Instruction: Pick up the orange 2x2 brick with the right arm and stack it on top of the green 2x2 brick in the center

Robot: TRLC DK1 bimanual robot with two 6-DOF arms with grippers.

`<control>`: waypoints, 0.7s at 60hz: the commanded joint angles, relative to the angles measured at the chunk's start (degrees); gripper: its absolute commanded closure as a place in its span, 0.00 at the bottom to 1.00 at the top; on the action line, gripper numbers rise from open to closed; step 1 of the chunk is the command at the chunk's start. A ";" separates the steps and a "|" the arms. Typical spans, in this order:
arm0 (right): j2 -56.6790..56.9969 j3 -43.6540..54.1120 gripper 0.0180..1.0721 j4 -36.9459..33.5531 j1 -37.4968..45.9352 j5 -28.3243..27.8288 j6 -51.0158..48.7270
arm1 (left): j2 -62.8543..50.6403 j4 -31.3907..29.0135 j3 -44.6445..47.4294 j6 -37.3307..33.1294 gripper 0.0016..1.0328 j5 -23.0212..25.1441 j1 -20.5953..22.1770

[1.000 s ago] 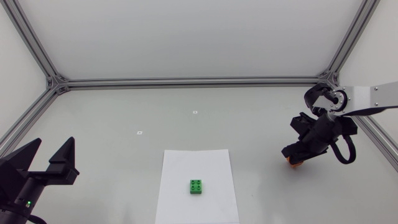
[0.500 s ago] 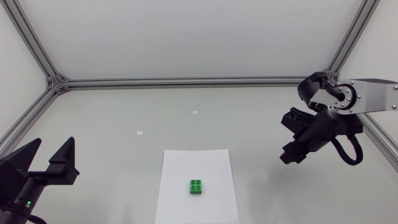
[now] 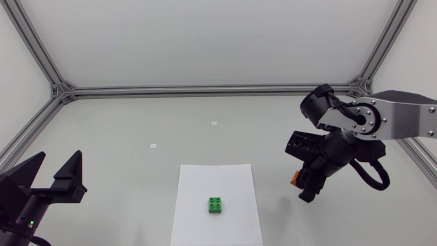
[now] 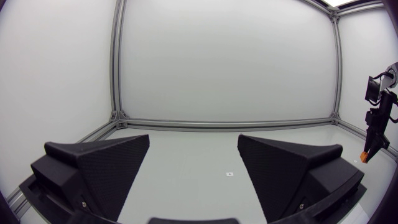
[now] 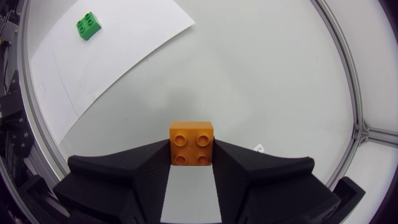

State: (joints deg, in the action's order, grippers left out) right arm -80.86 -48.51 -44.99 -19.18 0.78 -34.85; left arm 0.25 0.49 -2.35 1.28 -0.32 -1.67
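The right arm's matte black claw grips the small orange plastic 2x2 brick from two sides, above the pale grey desk, well apart from the green plastic 2x2 brick, probably so it can be carried there.

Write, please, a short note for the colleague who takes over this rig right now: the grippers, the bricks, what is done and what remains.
Right gripper: shut on the orange brick, held above the table on the right side, off the white paper.
Left gripper: open, empty, at the table's left edge.
Green brick: on the white paper in the center, nothing on it.
Done: the orange brick is picked up.
Left: carry it over the green brick, line up the studs, press down, release.
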 commanded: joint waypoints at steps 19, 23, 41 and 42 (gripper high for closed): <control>-3.25 -0.36 0.74 -0.97 -16.68 2.12 -4.88 | 0.45 -0.84 2.35 -0.75 0.04 0.23 -0.17; -4.39 -1.23 0.74 -0.97 -19.23 2.30 -4.88 | 0.45 -0.84 2.35 -0.75 0.04 0.23 -0.17; -10.37 -6.68 0.76 -0.10 -27.58 2.12 -4.35 | 0.45 -0.84 2.35 -0.75 0.04 0.23 -0.17; -10.72 -7.04 0.76 0.08 -27.93 2.12 -4.35 | 0.45 -0.84 2.35 -0.75 0.04 0.23 -0.17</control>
State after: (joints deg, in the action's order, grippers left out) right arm -89.25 -53.45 -44.95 -45.34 2.85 -38.22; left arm 0.25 0.49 -2.35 1.28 -0.32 -1.67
